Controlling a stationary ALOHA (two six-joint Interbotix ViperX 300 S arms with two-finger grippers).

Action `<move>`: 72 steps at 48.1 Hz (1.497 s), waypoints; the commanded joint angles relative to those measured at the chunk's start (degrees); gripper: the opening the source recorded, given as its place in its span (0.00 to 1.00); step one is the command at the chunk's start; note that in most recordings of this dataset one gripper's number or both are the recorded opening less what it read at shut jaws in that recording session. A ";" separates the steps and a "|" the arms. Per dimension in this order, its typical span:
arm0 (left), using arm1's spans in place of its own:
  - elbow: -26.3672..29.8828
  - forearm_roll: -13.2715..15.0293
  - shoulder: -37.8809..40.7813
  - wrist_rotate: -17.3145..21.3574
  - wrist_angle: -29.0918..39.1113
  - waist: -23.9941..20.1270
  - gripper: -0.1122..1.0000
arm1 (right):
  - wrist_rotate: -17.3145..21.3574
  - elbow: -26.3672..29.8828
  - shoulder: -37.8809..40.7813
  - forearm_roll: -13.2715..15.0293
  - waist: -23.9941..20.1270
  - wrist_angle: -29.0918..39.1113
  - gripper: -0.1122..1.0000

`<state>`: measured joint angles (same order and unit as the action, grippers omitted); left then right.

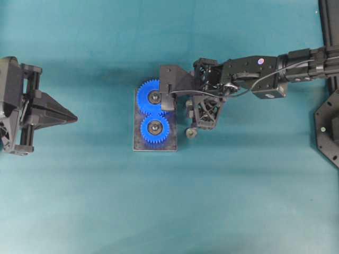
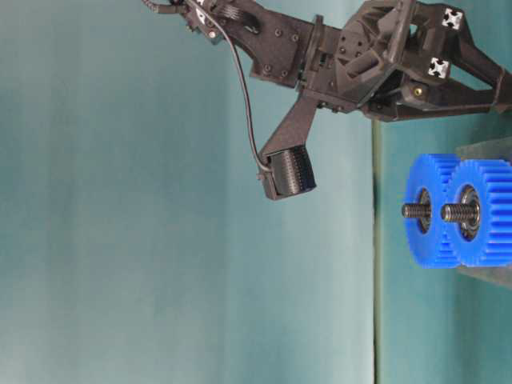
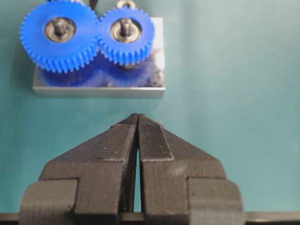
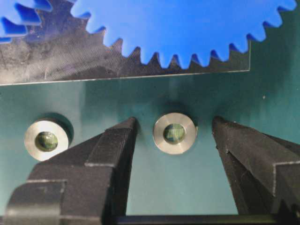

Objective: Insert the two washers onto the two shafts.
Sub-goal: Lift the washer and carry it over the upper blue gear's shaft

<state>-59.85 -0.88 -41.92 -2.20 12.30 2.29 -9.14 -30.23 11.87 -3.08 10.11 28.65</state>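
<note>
We bring the right hand [image 4: 174, 127] down with its black ribbed fingers [image 4: 119, 140] spread apart astride 1 washer [image 4: 175, 133], which lies flat on the teal bench [image 4: 187, 197] just at 3 o'clock of the plate [image 4: 56, 61]. A 2nd washer [image 4: 47, 140] sits at the first one's 6 o'clock. We should centre, then pinch the smooth steel ring by its rim. The left hand [image 3: 137, 123] rests closed and empty, well apart from the toothed blue gears [image 3: 89, 35] and threaded shafts [image 3: 124, 24].

Lab bench: teal tabletop [image 1: 79, 211], gear fixture [image 1: 154, 144].
</note>
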 commanded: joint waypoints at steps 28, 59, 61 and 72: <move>1.32 -0.18 -0.09 -0.09 -0.35 0.00 0.11 | -0.09 0.26 0.18 0.18 -0.09 1.49 0.50; 1.49 -0.18 0.00 -0.18 -0.44 0.09 0.11 | 0.18 7.29 -6.33 1.32 -0.18 13.10 0.38; 1.49 -0.18 0.00 -0.18 -0.44 0.09 0.11 | 0.09 8.35 -6.68 1.49 -0.53 14.33 0.38; 1.58 -0.18 0.09 -0.18 -0.88 0.09 0.11 | 0.00 14.85 -6.24 1.49 -1.58 16.44 0.38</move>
<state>-59.85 -0.88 -41.84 -2.29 12.04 2.29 -9.05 -18.46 7.12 -1.67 9.05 45.09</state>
